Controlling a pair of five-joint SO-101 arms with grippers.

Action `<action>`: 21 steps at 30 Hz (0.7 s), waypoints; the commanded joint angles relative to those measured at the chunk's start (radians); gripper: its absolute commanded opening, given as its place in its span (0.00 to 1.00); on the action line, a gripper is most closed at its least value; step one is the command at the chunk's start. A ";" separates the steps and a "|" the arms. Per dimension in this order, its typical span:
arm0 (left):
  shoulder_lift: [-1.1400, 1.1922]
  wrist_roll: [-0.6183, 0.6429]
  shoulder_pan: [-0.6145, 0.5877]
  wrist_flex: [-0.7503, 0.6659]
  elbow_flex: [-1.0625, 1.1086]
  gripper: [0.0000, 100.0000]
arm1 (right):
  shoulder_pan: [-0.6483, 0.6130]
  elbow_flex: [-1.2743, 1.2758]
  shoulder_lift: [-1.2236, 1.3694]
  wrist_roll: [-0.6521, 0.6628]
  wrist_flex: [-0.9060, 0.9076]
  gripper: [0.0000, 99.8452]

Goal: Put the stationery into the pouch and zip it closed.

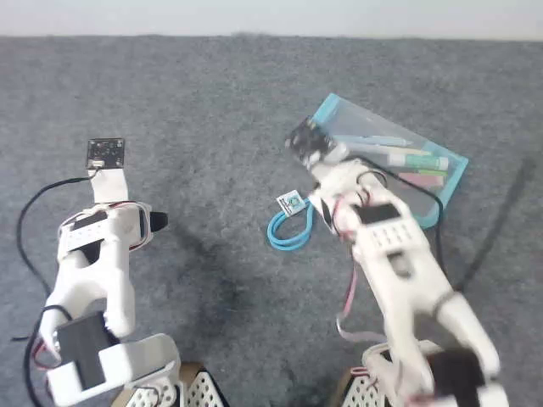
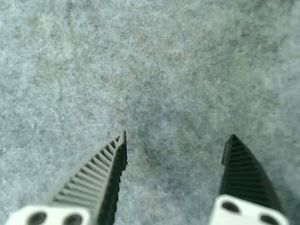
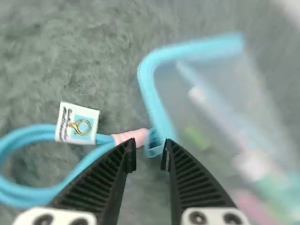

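Observation:
A clear pouch (image 1: 386, 140) with a blue zip edge lies at the right of the grey carpet, with pens and markers (image 1: 403, 161) inside it. A blue loop strap (image 1: 288, 231) with a small tag (image 1: 291, 202) hangs from its zipper pull (image 3: 152, 143). My right gripper (image 3: 149, 151) moves above the pouch's near corner, its fingertips part open beside a pink joint (image 3: 126, 137). My left gripper (image 2: 176, 140) stands open over bare carpet, nothing between its ridged fingers (image 2: 110, 164). The left arm (image 1: 97, 246) is at the left, far from the pouch.
Grey carpet (image 1: 212, 110) covers the table, with free room in the middle between the arms. Black cables (image 1: 30, 220) trail beside the left arm, and a cable (image 1: 437, 212) crosses the pouch's near edge by the right arm.

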 commanded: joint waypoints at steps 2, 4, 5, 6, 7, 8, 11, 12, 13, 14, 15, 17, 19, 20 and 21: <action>-0.006 -0.005 -0.002 0.012 -0.056 0.31 | -0.050 -0.358 0.268 -0.229 0.203 0.06; -0.005 -0.005 -0.002 0.012 -0.056 0.31 | -0.071 -0.503 0.371 -0.328 0.317 0.06; -0.005 -0.005 -0.002 0.012 -0.056 0.31 | -0.079 -0.575 0.426 -0.381 0.367 0.06; -0.005 -0.005 -0.002 0.012 -0.056 0.31 | -0.085 -0.637 0.473 -0.433 0.412 0.06; -0.005 -0.005 -0.002 0.012 -0.056 0.31 | -0.087 -0.695 0.518 -0.480 0.456 0.06; -0.005 -0.005 -0.002 0.012 -0.056 0.31 | -0.085 -0.747 0.558 -0.525 0.499 0.06; -0.005 -0.005 -0.002 0.012 -0.056 0.31 | -0.068 -0.888 0.645 -0.609 0.618 0.06; -0.005 -0.005 -0.002 0.012 -0.056 0.31 | -0.059 -0.918 0.661 -0.618 0.651 0.06; -0.005 -0.005 -0.002 0.012 -0.056 0.31 | -0.054 -0.945 0.667 -0.620 0.680 0.06; -0.005 -0.005 -0.002 0.012 -0.056 0.31 | -0.053 -0.964 0.667 -0.620 0.705 0.06; -0.005 -0.005 -0.002 0.012 -0.056 0.31 | -0.051 -0.976 0.662 -0.621 0.725 0.06; -0.005 -0.005 0.000 0.012 -0.056 0.31 | -0.056 -0.985 0.639 -0.621 0.737 0.06; -0.005 -0.005 0.000 0.012 -0.056 0.31 | -0.064 -0.984 0.605 -0.621 0.740 0.06; -0.005 -0.005 0.000 0.012 -0.056 0.31 | -0.065 -0.984 0.590 -0.621 0.743 0.06; -0.005 -0.005 0.000 0.012 -0.056 0.31 | -0.065 -0.984 0.582 -0.620 0.745 0.06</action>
